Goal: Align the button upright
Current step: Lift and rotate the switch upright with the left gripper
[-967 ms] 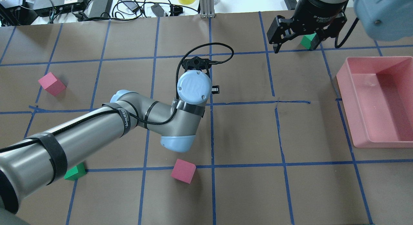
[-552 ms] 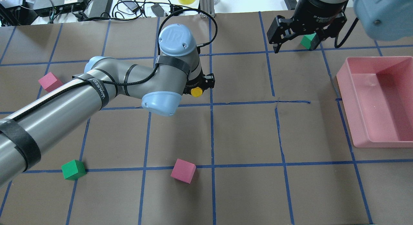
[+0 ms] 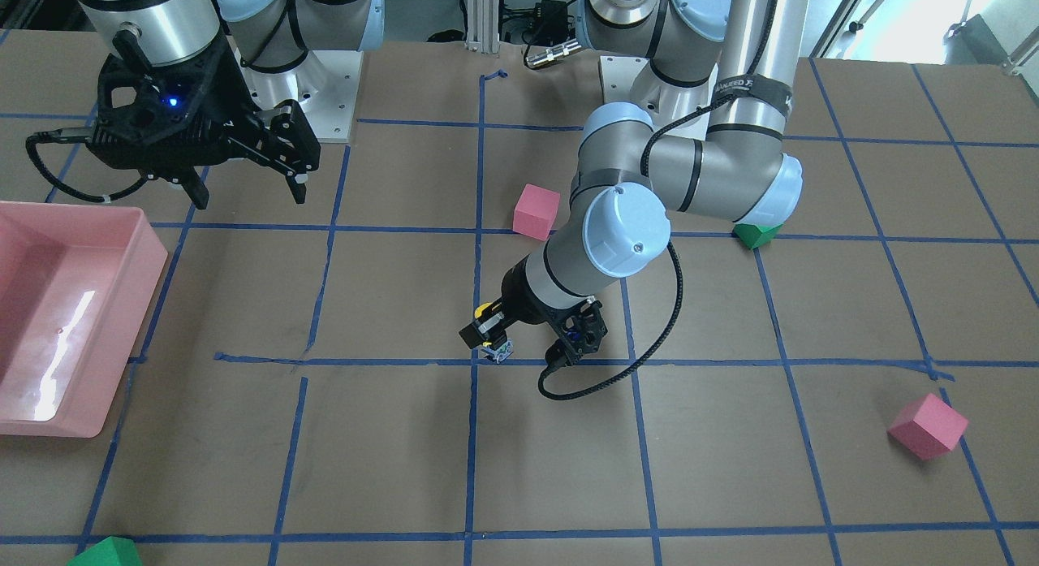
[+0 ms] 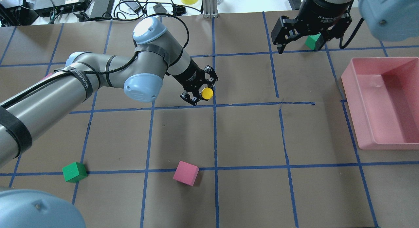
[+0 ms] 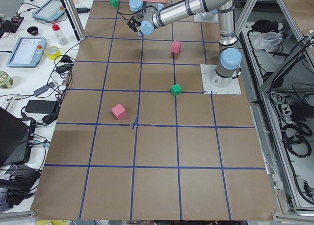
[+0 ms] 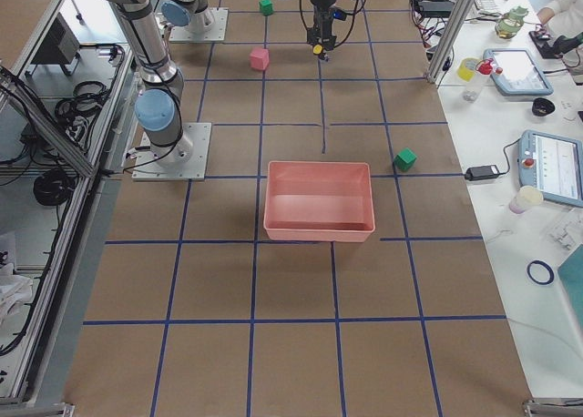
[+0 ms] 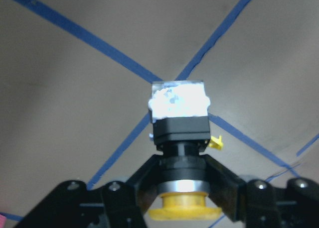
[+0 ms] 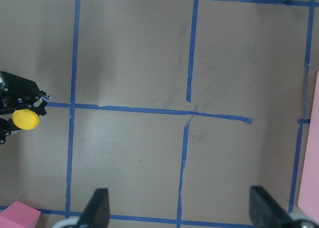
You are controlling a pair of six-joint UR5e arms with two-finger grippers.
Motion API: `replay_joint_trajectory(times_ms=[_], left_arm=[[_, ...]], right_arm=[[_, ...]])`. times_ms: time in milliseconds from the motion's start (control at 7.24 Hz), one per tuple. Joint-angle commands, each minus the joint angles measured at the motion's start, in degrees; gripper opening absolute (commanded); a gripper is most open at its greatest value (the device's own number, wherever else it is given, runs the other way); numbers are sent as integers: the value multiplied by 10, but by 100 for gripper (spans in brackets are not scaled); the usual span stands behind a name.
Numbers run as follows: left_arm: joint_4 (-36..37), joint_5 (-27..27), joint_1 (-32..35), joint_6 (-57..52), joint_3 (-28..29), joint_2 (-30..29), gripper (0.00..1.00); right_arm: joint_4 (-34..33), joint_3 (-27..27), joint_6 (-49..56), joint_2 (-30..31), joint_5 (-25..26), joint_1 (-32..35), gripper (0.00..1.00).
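Observation:
The button point(image 4: 207, 93) has a round yellow cap, a black body and a white base point(image 7: 178, 99). My left gripper point(image 4: 200, 90) is shut on its black body. Seen from the front, the button point(image 3: 489, 332) hangs cap up and base down, slightly tilted, just over a crossing of blue tape lines. Whether the base touches the table I cannot tell. In the left wrist view the fingers point(image 7: 144, 180) clamp the body between cap and base. My right gripper point(image 4: 299, 48) hangs open and empty at the far right, well away from the button.
A pink bin point(image 4: 360, 90) stands at the right edge. One pink cube point(image 4: 186, 173) and a green cube point(image 4: 74, 172) lie near the front. Another green cube point(image 4: 313, 41) sits under the right gripper. Another pink cube point(image 3: 928, 425) lies far left. Cables line the back edge.
My left arm swung its wrist back and left, turning the gripper. The yellow cap came into view and shifted slightly right. The right arm has not moved.

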State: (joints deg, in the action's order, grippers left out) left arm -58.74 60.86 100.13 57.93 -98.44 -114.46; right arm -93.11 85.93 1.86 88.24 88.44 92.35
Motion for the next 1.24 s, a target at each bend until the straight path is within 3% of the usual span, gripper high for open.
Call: replay_joint_trajectory(times_ms=[0,276,690,828,1105], left_arm=[[0,-113,-25,98,1,-32,0],[2,-143,-26,90,1,-62,0],[-1,-144,-39,63,-5,-77,0],[-1,-145,-39,65,0,-81,14],[-1,-147,-39,66,-1,-84,20]], right_arm=[[0,0,-1,0,0,0,100],[0,1,-1,0,1,0,100],[0,2,-1,0,0,0,100],[0,1,-2,0,0,0,100],[0,1,-2,0,0,0,100]])
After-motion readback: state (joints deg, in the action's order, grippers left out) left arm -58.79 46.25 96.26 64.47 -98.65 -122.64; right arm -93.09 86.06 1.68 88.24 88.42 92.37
